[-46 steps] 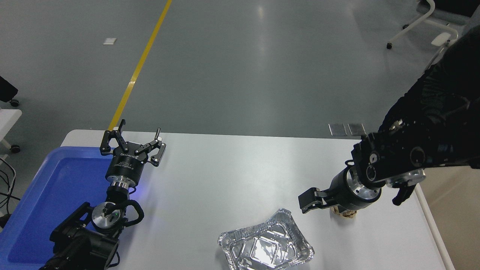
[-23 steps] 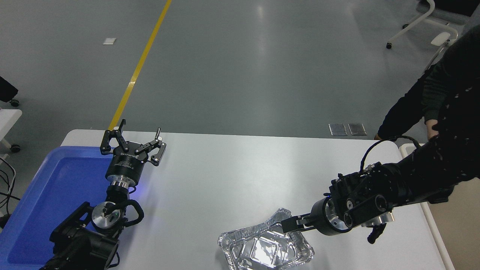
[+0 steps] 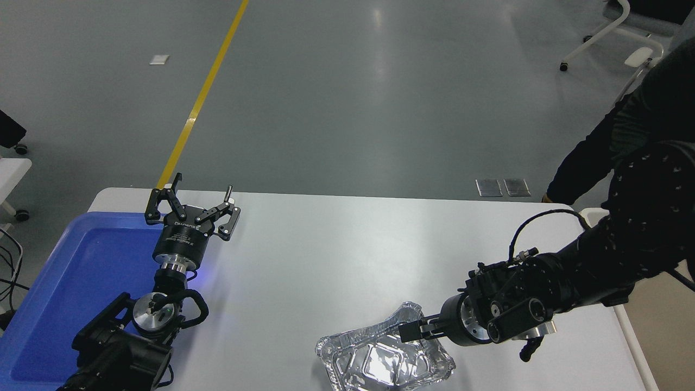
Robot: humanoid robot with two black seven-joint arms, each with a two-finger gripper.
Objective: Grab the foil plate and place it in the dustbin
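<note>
The foil plate (image 3: 380,358), shiny silver and dented, lies at the table's near edge, right of centre. My right gripper (image 3: 414,329) reaches in low from the right, and its fingers are wide open at the plate's far right rim. The plate rests on the table. The dustbin (image 3: 659,336), beige with a pale rim, stands off the table's right edge and is mostly hidden behind my right arm. My left gripper (image 3: 191,205) is parked open at the lower left, by the blue tray.
A shallow blue tray (image 3: 65,282) lies on the table's left end. A person's dark sleeve (image 3: 583,163) is at the far right, beyond the table corner. A wheeled chair (image 3: 608,38) stands on the floor at the top right.
My right gripper has come down and leftward from above the table's right part to the plate's far right rim, and its fingers have stayed wide open. The left arm has not moved.
</note>
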